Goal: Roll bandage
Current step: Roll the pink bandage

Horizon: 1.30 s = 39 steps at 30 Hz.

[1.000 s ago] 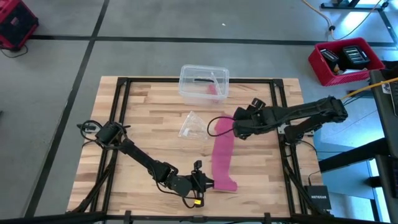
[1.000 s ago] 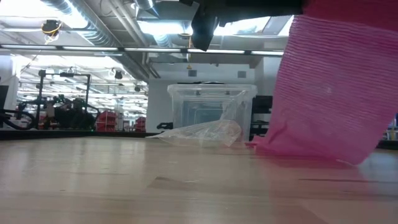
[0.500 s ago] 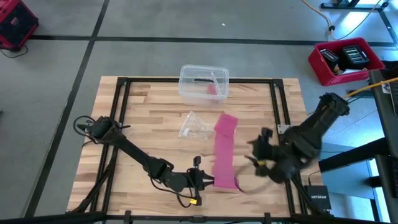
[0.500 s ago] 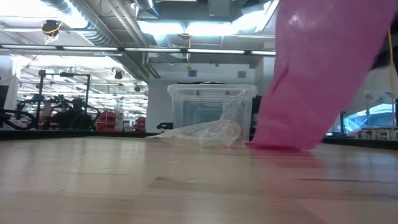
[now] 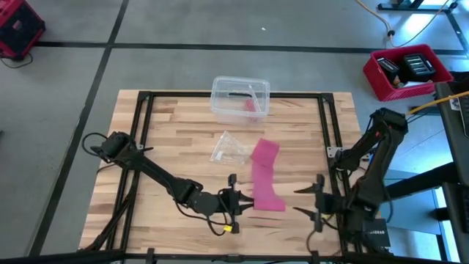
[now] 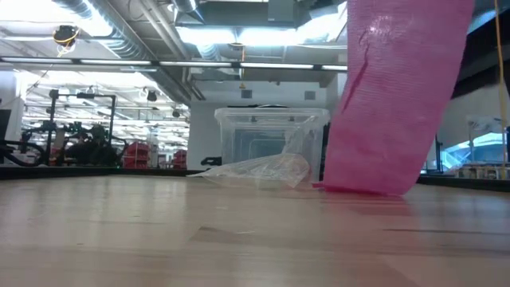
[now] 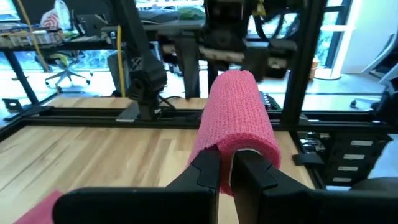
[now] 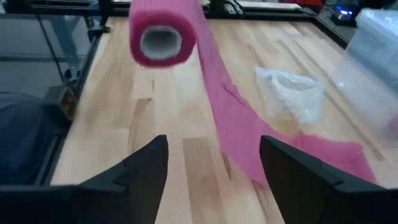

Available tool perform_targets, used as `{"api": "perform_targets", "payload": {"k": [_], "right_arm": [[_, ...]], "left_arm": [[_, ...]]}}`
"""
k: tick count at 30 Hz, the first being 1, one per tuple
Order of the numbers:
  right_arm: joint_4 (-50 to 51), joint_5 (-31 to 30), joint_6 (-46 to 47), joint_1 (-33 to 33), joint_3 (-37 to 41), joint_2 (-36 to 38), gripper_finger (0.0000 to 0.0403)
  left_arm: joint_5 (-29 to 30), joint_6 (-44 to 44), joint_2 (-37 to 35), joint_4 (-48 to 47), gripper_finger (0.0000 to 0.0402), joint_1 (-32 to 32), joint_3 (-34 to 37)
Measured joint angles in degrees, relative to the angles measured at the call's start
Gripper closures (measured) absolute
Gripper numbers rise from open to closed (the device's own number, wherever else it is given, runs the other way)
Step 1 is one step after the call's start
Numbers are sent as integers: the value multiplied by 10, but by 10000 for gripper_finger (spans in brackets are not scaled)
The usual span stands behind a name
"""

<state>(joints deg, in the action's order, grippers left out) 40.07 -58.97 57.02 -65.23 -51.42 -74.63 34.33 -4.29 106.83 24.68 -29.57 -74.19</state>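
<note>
The pink bandage is partly wound into a hollow roll (image 7: 239,112) that hangs in the air near the table's front edge. My left gripper (image 5: 240,199) is shut on it. Its loose strip (image 5: 264,172) slopes down from the roll, and its far end (image 5: 266,150) lies flat on the wood. In the low view the strip (image 6: 390,104) hangs from above down to the tabletop. My right gripper (image 5: 308,199) stands open near the front right. It touches nothing and faces the roll's open end (image 8: 160,38). My left gripper holds the roll by its near end (image 7: 231,152), coming at it about level from the table's left. The fingers (image 7: 208,171) lie along the roll's axis. One seems to be inside the hollow core and one outside. The roll is lifted clear, and the strip trails slack to the table.
A clear plastic box (image 5: 240,97) stands at the far edge, with a crumpled clear wrapper (image 5: 229,148) in front of it, left of the strip's far end. Black frame rails (image 5: 327,132) run along both sides of the table. A red bin (image 5: 407,70) sits on the floor beyond the right side.
My right gripper has left the bandage's far end and swung from mid-table to the near right edge, turning toward the roll. My left gripper has risen with the roll, which lifts the near part of the strip off the table. The far end stays down.
</note>
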Motion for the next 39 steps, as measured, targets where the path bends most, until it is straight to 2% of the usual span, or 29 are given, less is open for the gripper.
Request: {"api": "perform_targets", "payload": {"k": [4,6,9,12,15,18,23,28,30,33,36,37,39], "right_arm": [[-106,-29,-23,28,73,-10,148],[-176,-51,-64,43,105,-18,148],[-276,-52,-132,64,143,-34,148],[-377,-51,-211,80,161,-51,148],[-432,-56,-283,91,164,-64,154],[-450,-66,-335,104,164,-71,175],[-455,-57,-369,137,164,-71,214],[-494,12,-422,165,164,-71,239],[-512,16,-438,166,164,-71,254],[-530,11,-455,165,164,-71,303],[-538,49,-454,165,164,-71,378],[-538,65,-451,165,164,-71,390],[-553,72,-438,161,164,-71,387]], "left_arm": [[0,0,0,3,389,0,-4],[0,3,0,3,389,-1,-9],[0,18,0,-1,389,-2,-18],[0,32,0,0,389,-2,-26],[0,33,0,0,389,-2,-27],[0,33,0,0,389,-2,-27],[0,51,0,6,389,-8,-27],[-1,63,0,19,389,-9,-27],[0,65,0,17,389,-9,-27],[0,71,0,18,389,-8,-27],[0,91,-4,19,389,-11,-27],[0,96,-5,22,389,-12,-27],[7,116,-15,29,389,-17,-27]]}}
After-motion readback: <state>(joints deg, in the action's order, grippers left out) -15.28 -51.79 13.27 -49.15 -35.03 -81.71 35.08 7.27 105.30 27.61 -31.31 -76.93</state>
